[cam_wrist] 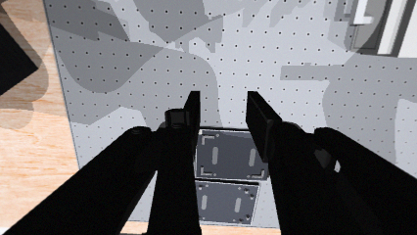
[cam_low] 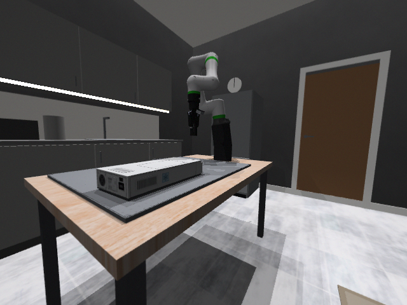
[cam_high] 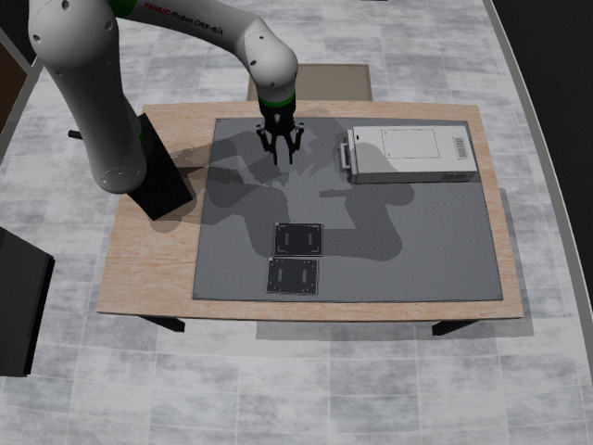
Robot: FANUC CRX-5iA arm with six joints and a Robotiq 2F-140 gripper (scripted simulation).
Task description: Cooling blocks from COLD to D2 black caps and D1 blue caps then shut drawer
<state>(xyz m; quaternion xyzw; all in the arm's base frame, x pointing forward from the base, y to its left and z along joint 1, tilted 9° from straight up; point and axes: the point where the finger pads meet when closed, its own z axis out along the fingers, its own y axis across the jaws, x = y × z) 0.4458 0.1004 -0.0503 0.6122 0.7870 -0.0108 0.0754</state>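
probably best to grip the drawer handle (cam_high: pixel 343 156) (cam_wrist: pixel 362 19) mid-bar at the cooler's (cam_high: pixel 411 149) (cam_low: pixel 151 175) (cam_wrist: pixel 409 34) front with the claw (cam_high: pixel 283 161) (cam_low: pixel 193 133) (cam_wrist: pixel 223 106), now empty and fairly narrow, then pull gently, expecting rigid blocks, unseen, presumably inside the cooler, with easily jolted tubes.

The six-joint arm (cam_high: pixel 265 52) (cam_low: pixel 203 82) is bent at its joints, its wrist above the Robotiq 2F-140 gripper (cam_high: pixel 283 162) (cam_low: pixel 193 135) (cam_wrist: pixel 223 106), which points downward, its two fingers parted with nothing between them.
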